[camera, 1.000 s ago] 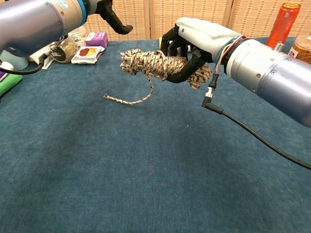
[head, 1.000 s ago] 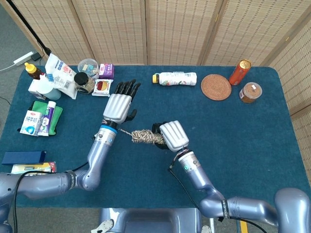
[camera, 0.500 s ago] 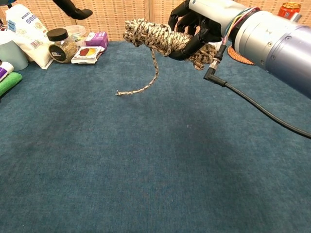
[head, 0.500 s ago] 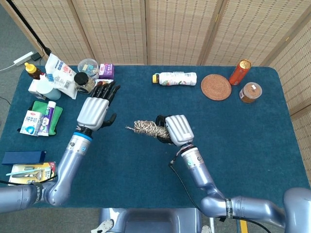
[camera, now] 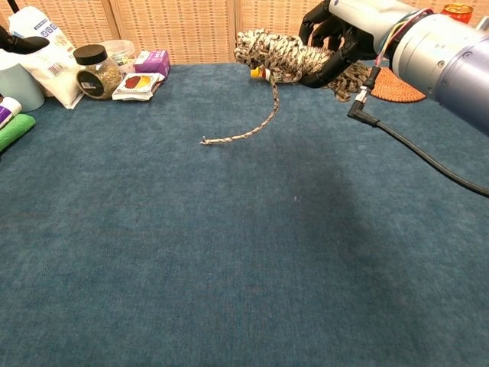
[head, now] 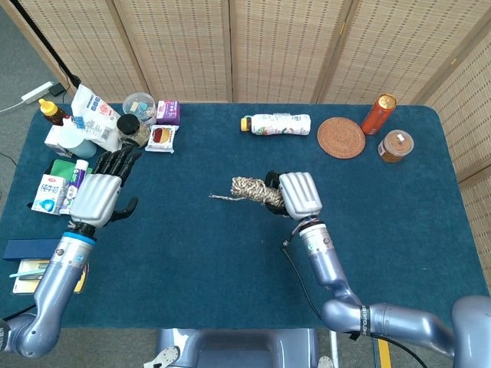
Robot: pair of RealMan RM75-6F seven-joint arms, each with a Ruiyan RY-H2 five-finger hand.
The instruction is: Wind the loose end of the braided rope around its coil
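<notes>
The right hand, fingers wrapped around the rope coil, holds it raised above the bench centre, probably so the loose end hangs free for winding; its tip appears to touch the cloth. The left hand hovers well apart near the left edge, fingers spread, holding nothing. Packets and a jar crowd that corner; a bottle lies behind the coil. Nothing obstructs the tail.
</notes>
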